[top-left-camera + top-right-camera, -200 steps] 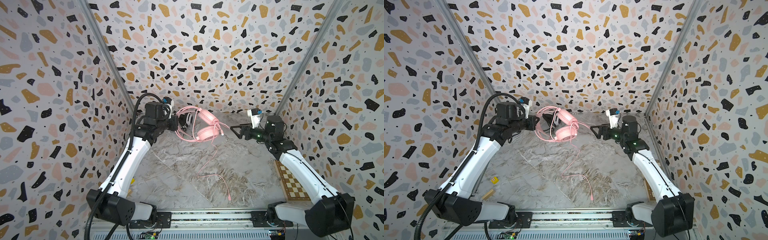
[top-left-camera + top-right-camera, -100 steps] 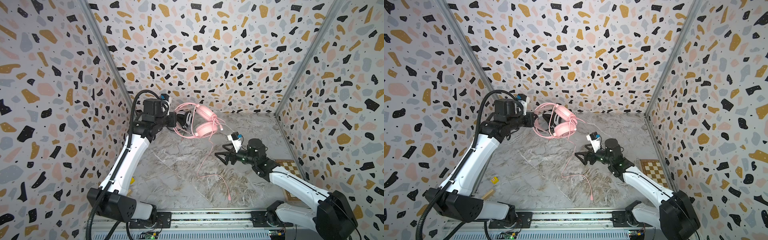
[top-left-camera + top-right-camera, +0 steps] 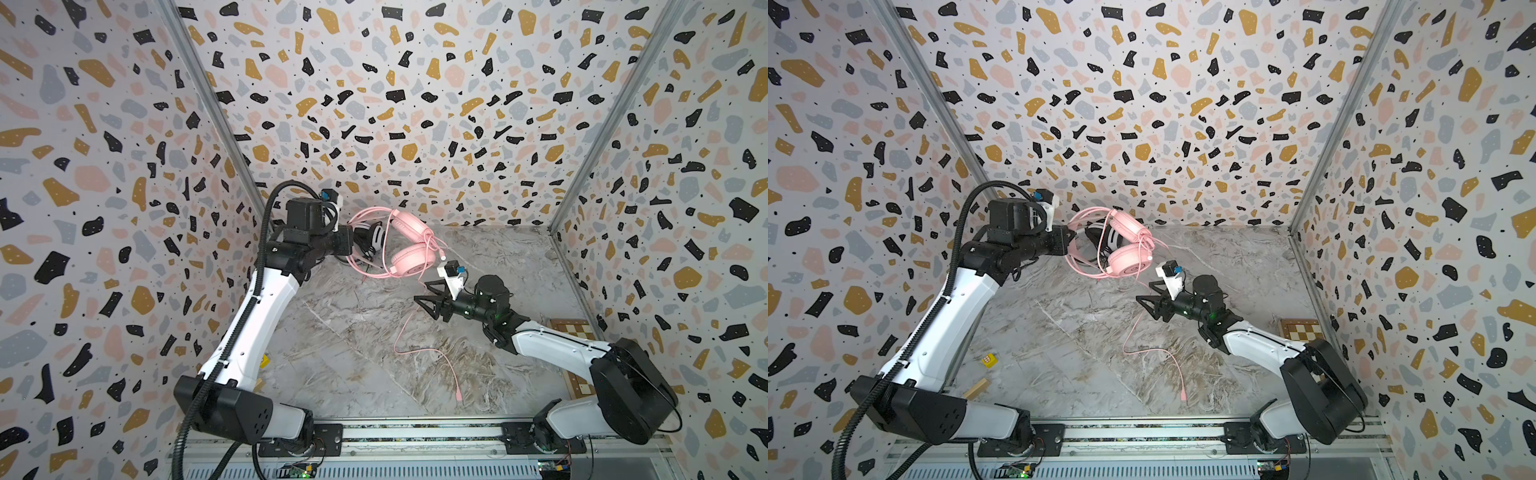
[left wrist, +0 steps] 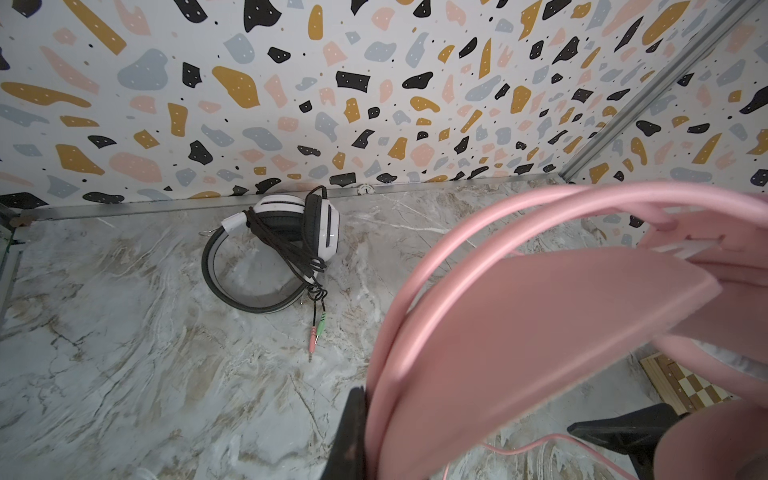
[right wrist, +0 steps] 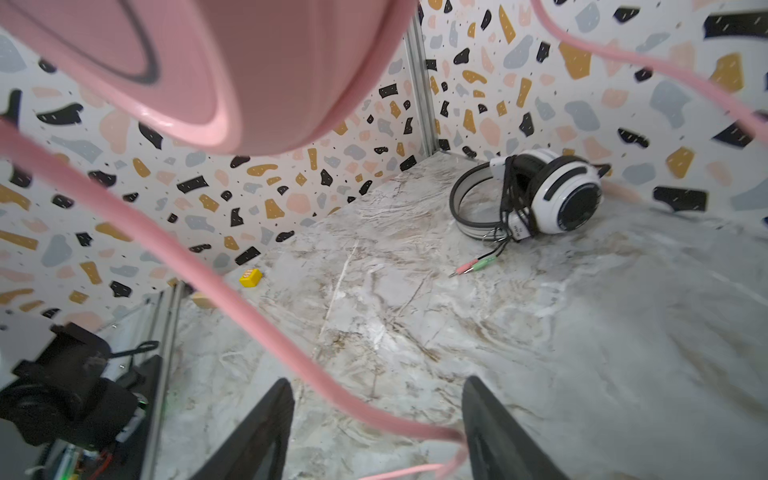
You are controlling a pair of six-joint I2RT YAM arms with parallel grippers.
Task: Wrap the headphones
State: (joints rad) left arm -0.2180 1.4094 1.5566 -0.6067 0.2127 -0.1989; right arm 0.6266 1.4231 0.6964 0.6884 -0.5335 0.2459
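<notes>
Both top views: raised left claw [image 3: 352, 243] clamps pink headset [image 3: 409, 259]; outstretched right claw [image 3: 420, 291] gapes.

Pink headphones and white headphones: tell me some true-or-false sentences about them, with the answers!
1. The pink headphones lie flat on the table. False: the left gripper holds them up by the band.
2. The white headphones lie on the table. True.
3. The right gripper is squeezed shut on the pink cable. False: its jaws stand apart, with the cable running between them.
4. The pink cable's end rests on the table. True.
</notes>
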